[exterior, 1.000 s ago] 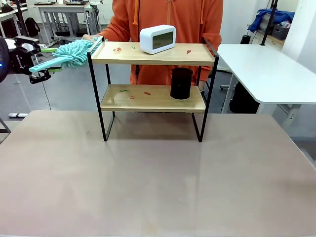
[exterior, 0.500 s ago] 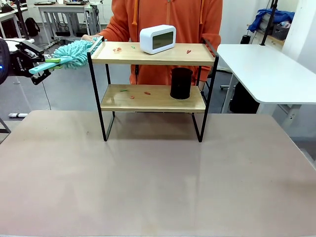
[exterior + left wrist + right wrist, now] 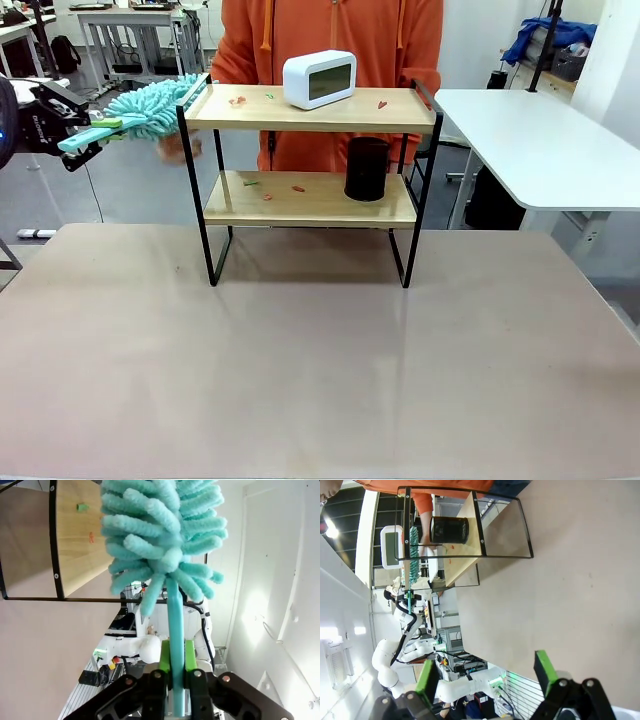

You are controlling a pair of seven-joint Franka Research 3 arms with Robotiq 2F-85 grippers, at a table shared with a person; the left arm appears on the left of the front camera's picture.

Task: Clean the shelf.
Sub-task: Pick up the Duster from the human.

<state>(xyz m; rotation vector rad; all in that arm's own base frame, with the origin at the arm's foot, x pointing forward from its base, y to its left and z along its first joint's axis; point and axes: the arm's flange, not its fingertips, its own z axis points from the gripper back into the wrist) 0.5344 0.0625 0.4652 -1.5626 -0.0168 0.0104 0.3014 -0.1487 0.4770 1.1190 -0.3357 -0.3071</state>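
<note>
Two green pads of the left end effector [image 3: 176,660] are pressed on the thin stem of a turquoise duster [image 3: 165,530], so this one is pinching the tool; the stem runs straight out along the fingers and ends in a fluffy head.

From the front view the left end effector [image 3: 88,130] hangs at the far left, at about the height of the top board [image 3: 310,124]; the long axis of the duster [image 3: 150,100] points toward the robot's right and slightly up, to the left end of the shelf [image 3: 196,180]. The head is just beside the black side rail; I cannot tell if it touches. I judge the coming move as a sweep along this board, so the left arm is clearly the nearer one.

The right end effector [image 3: 485,675] is spread wide and holds nothing; it is well apart from the shelf, above the worktop [image 3: 320,380].

The shelf stands at the far side of the worktop; it has a thin black frame and two light wooden boards. On the top board are a white clock [image 3: 320,78] and some small red and green scraps [image 3: 237,100]; on the lower board [image 3: 230,205] are a black cup [image 3: 367,168] and more scraps.
</note>
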